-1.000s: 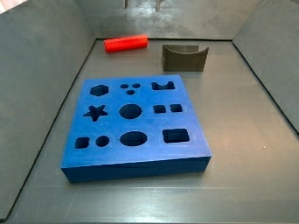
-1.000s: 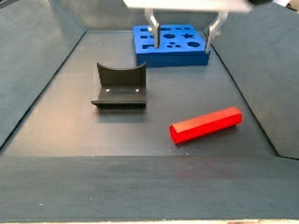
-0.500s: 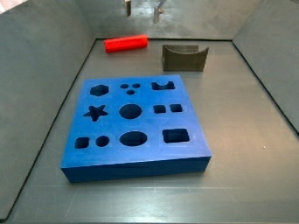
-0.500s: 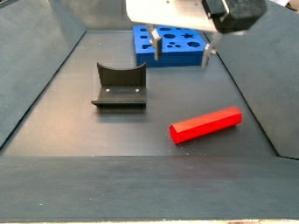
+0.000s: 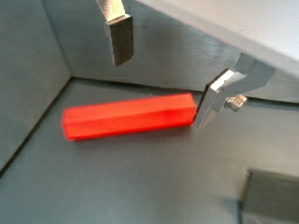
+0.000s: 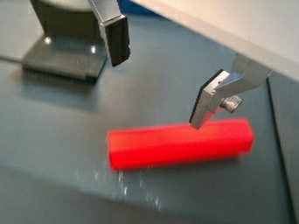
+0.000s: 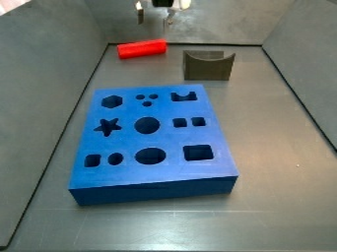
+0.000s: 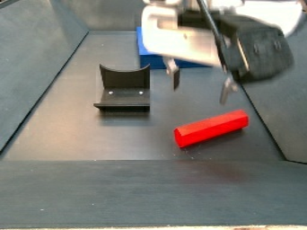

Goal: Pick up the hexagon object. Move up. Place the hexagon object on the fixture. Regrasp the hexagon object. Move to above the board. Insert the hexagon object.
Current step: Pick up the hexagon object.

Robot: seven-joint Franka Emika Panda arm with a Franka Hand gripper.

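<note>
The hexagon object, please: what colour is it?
Bright red. The hexagon object shows best in a wrist view, lying on the dark floor below the open gripper.

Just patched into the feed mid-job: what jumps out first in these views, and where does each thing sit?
The bright red hexagon object lies flat on the dark floor, apart from the fixture. The gripper hangs open above the hexagon object, its fingers clear of it in both wrist views. In a side view, the big blue board fills the near floor, every hole empty.
</note>
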